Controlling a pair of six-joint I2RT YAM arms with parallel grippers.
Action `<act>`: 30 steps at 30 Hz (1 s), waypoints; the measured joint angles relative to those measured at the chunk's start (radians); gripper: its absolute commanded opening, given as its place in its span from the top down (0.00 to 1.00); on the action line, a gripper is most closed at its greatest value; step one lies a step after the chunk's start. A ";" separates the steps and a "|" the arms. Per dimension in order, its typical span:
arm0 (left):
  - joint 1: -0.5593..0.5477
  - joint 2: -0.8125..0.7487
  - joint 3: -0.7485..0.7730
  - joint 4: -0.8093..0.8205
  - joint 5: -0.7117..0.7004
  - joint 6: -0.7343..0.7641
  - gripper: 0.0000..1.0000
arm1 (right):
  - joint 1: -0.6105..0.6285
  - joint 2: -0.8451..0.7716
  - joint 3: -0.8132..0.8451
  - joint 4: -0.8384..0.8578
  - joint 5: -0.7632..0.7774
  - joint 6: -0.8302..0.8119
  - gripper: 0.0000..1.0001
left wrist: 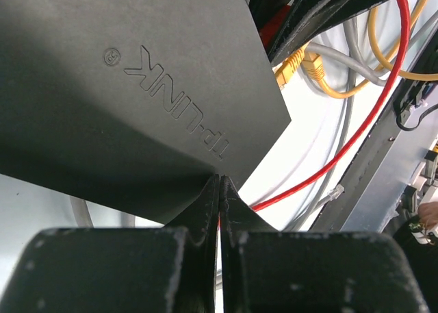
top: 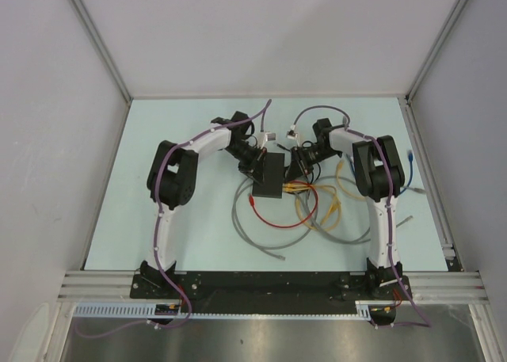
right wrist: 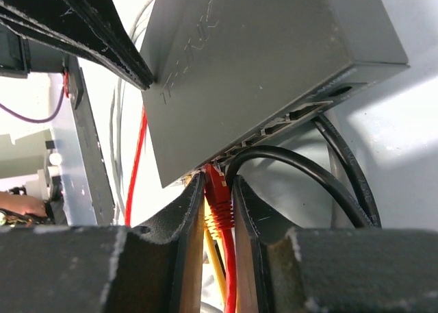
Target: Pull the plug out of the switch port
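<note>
Now: in the right wrist view the right gripper (right wrist: 219,183) fills the bottom of the frame, its two fingers clamped on the red plug (right wrist: 220,214), one pad on each side. The plug's nose sits at the socket row on the lower edge of the switch (right wrist: 253,59), just above the fingers; whether it is fully seated I cannot tell. A black cable (right wrist: 308,166) loops out from the same edge at right. In the left wrist view the left gripper (left wrist: 219,183) has its fingers pressed together, tips touching the near edge of the switch's lid. Beyond, at upper right, lie yellow cables (left wrist: 315,66) and a red cable (left wrist: 342,157). From above, the switch lies mid-frame on the table (top: 174,124), between both grippers.
</note>
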 measured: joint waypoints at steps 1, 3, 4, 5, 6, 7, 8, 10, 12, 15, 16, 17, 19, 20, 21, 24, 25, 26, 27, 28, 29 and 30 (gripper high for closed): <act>0.000 0.000 0.000 0.000 0.000 0.000 1.00 | -0.001 0.000 0.002 -0.005 0.002 -0.005 0.79; 0.000 0.000 0.000 0.000 -0.001 0.001 1.00 | -0.002 0.000 0.008 -0.016 0.005 -0.022 0.80; 0.000 0.000 0.000 0.000 -0.002 0.001 1.00 | -0.002 0.000 0.012 -0.025 0.007 -0.031 0.80; -0.001 0.000 0.000 0.000 -0.002 0.001 1.00 | -0.002 0.000 0.018 -0.035 0.010 -0.042 0.80; -0.001 0.000 0.001 0.000 -0.002 0.001 1.00 | -0.002 0.000 0.022 -0.047 0.013 -0.051 0.80; -0.002 0.000 0.001 0.000 -0.002 0.002 1.00 | -0.002 -0.002 0.024 -0.055 0.017 -0.060 0.80; -0.002 0.000 0.001 0.000 -0.002 0.002 1.00 | -0.006 -0.005 0.025 -0.068 0.021 -0.072 0.80; -0.002 0.000 0.002 0.000 -0.002 0.002 1.00 | -0.017 -0.011 0.027 -0.106 0.032 -0.098 0.80; -0.002 0.000 0.004 0.000 -0.005 0.002 1.00 | -0.028 -0.016 0.033 -0.144 0.039 -0.124 0.81; -0.002 0.000 0.009 0.000 -0.010 0.003 1.00 | -0.042 -0.016 0.056 -0.204 0.048 -0.168 0.81; -0.002 0.000 0.011 0.000 -0.013 0.005 1.00 | -0.045 -0.016 0.061 -0.216 0.048 -0.177 0.81; -0.002 0.000 0.012 0.000 -0.015 0.005 1.00 | -0.049 -0.016 0.068 -0.228 0.048 -0.185 0.81; -0.002 0.000 0.014 0.000 -0.018 0.006 1.00 | -0.055 -0.016 0.074 -0.245 0.047 -0.201 0.81; -0.002 0.000 0.014 0.000 -0.020 0.007 1.00 | -0.057 -0.016 0.077 -0.252 0.045 -0.204 0.80; -0.002 0.000 0.014 0.000 -0.020 0.009 1.00 | -0.058 -0.016 0.079 -0.256 0.042 -0.208 0.80; -0.002 0.000 0.016 0.000 -0.021 0.012 1.00 | -0.058 -0.026 0.081 -0.273 0.035 -0.221 0.78; -0.002 0.000 0.016 0.000 -0.021 0.013 1.00 | -0.058 -0.031 0.081 -0.277 0.034 -0.224 0.79; -0.002 0.000 0.016 0.000 -0.021 0.013 1.00 | -0.058 -0.036 0.080 -0.278 0.034 -0.227 0.80; -0.002 0.000 0.016 0.000 -0.021 0.013 1.00 | -0.055 -0.041 0.080 -0.277 0.037 -0.226 0.80; -0.002 0.000 0.016 0.000 -0.021 0.013 1.00 | -0.051 -0.042 0.081 -0.276 0.043 -0.226 0.80; -0.003 0.000 0.016 0.000 -0.021 0.013 1.00 | -0.049 -0.043 0.081 -0.274 0.049 -0.225 0.80; -0.004 0.000 0.016 0.000 -0.022 0.013 1.00 | -0.046 -0.043 0.080 -0.272 0.055 -0.225 0.80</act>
